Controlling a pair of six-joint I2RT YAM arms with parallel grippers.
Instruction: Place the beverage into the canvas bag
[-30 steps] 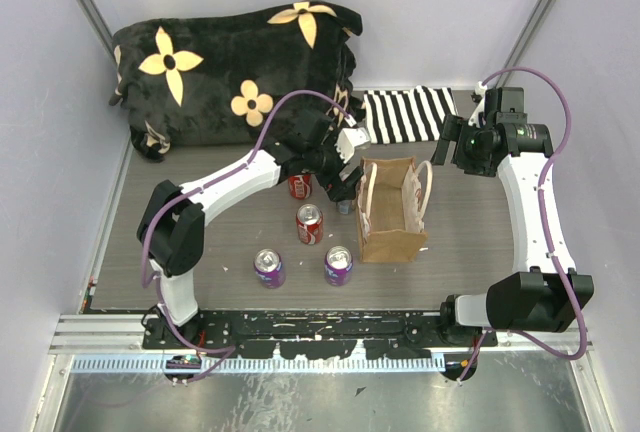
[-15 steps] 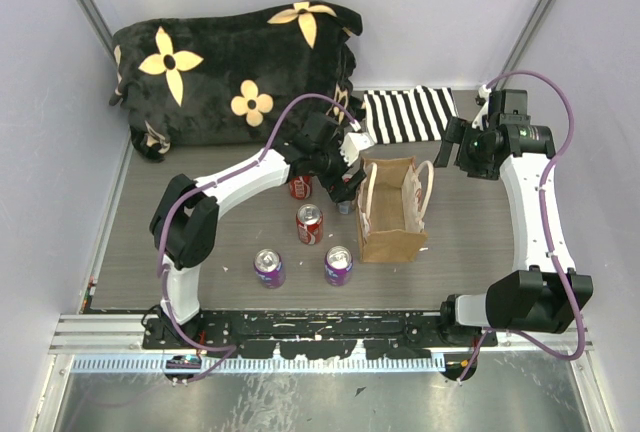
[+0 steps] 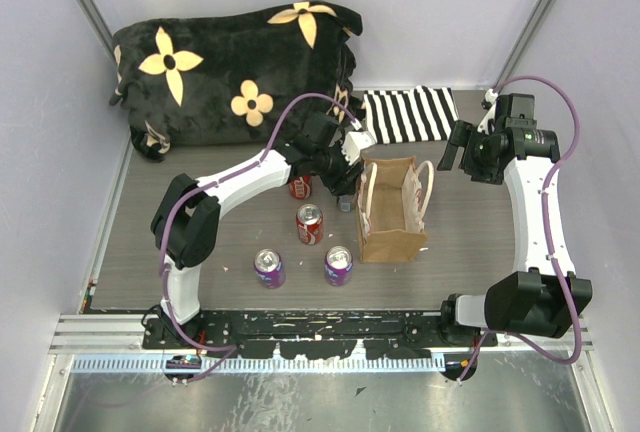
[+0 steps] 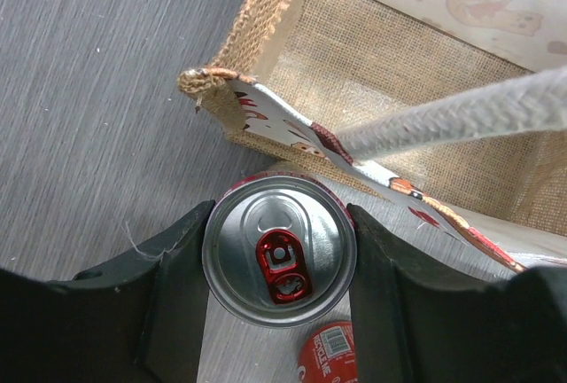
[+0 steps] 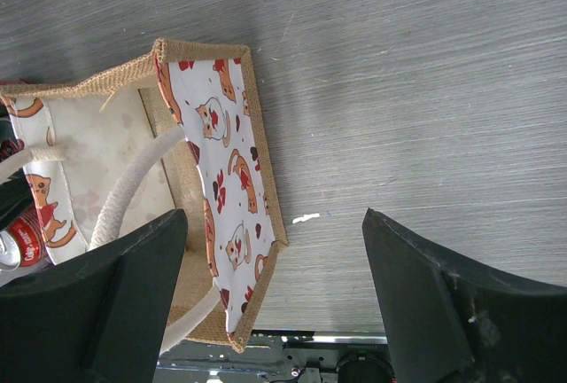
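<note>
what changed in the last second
The left gripper, shut on the red can, edged slightly toward the canvas bag as its elbow swung inward. The open right gripper drew back from the bag. The bag and four standing cans stayed put.

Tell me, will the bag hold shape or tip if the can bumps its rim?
Probably semi-stiff: the bag stands upright unaided, though its mouth looks skewed, so the rim should flex. Nothing shows inside and nothing braces it, so it may slide or tip. The rope handle lies across the mouth and could snag the can.
</note>
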